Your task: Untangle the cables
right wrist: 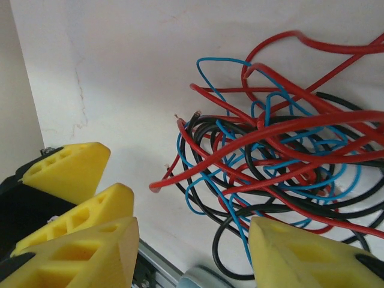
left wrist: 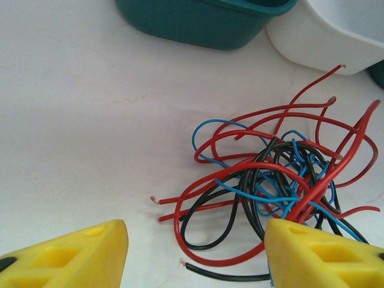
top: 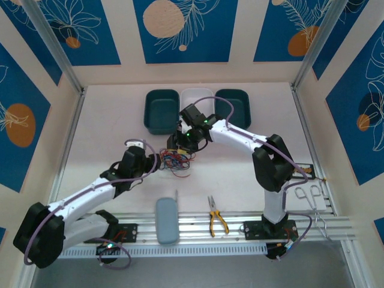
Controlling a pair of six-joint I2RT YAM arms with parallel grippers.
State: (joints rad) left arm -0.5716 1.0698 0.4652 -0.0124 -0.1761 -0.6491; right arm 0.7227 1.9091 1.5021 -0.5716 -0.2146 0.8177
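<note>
The cables (top: pixel 179 160) lie as one loose tangle of thin red, black and light blue wires on the white table, in front of the bins. In the left wrist view the cables (left wrist: pixel 282 174) spread to the right, with several loose ends pointing left. My left gripper (left wrist: pixel 195 255) is open at the tangle's near-left edge, and its right finger (left wrist: pixel 318 252) rests over some wires. My right gripper (right wrist: pixel 189 258) is open too, low over the cables (right wrist: pixel 282 162) from the far side, a black loop and a blue wire lying between its fingers. From above, both grippers (top: pixel 163 157) (top: pixel 180 143) flank the bundle.
Two teal bins (top: pixel 161 111) (top: pixel 234 107) and a white bin (top: pixel 197 99) stand in a row behind the tangle. A grey-blue case (top: pixel 167 219) and yellow-handled pliers (top: pixel 216 217) lie near the front rail. Metal tools (top: pixel 309 195) sit at the right.
</note>
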